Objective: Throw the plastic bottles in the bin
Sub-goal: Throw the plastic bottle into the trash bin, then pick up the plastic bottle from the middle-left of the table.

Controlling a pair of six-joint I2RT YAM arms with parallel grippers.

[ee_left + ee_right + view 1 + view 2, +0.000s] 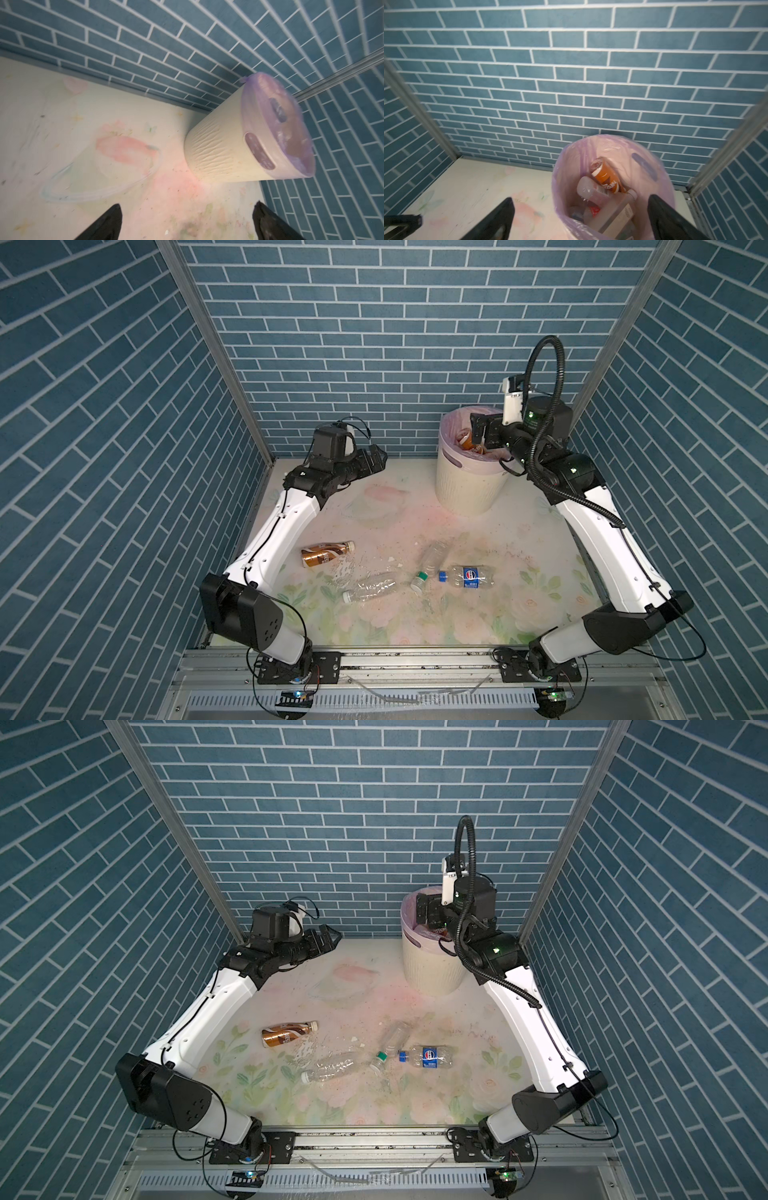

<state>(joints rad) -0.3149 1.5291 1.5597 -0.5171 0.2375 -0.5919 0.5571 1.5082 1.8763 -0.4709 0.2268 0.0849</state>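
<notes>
Fingers of the right arm (500, 218) hang released above the round cream ribbed plastic bin (461, 489); left fingers (106, 224) gape empty. Rising straight should spare its lilac liner (564, 166).

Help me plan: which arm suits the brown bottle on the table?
Left. The brown bottle lies beside the left arm; the left gripper is open and empty. The right gripper, also open, hangs over the bin, farther away.

links: white shells (291, 526)
joints: black housings (243, 614) (one lit green)
cables: thin black wires (705, 645), ribbed black hose (562, 364)
</notes>
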